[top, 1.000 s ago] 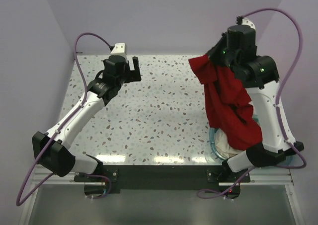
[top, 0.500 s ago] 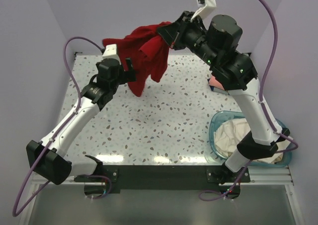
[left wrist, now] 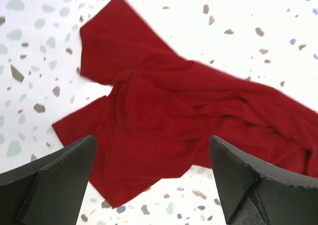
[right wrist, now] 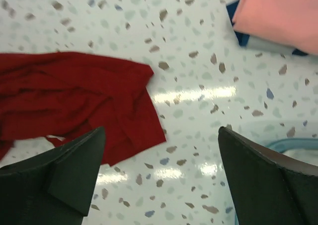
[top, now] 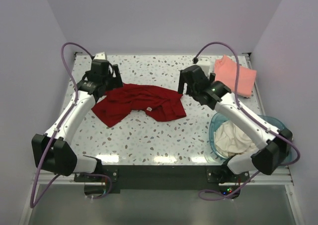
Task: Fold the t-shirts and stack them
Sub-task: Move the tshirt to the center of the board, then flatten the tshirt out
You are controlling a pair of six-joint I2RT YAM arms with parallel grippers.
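Note:
A large dark red t-shirt [top: 139, 103] lies crumpled and loosely spread on the speckled table, its small white neck label [top: 148, 109] facing up. My left gripper [top: 113, 79] hovers open over the shirt's left end, which fills the left wrist view [left wrist: 189, 115]; nothing is between its fingers [left wrist: 59, 180]. My right gripper [top: 185, 87] stands open just off the shirt's right edge [right wrist: 74, 101], over bare table. A folded salmon-pink t-shirt [top: 235, 75] rests at the back right. Cream-white t-shirts [top: 233, 138] lie in the basket.
A translucent teal plastic basket [top: 214, 123] sits at the front right beside the right arm's base; its rim [right wrist: 293, 144] shows in the right wrist view. The pink shirt [right wrist: 278, 16] lies on something dark blue. Purple walls enclose the table.
The right arm carried the red shirt from above the basket across to the table's middle, let it go and opened. The shirt now lies crumpled. The left gripper shifted a little toward it.

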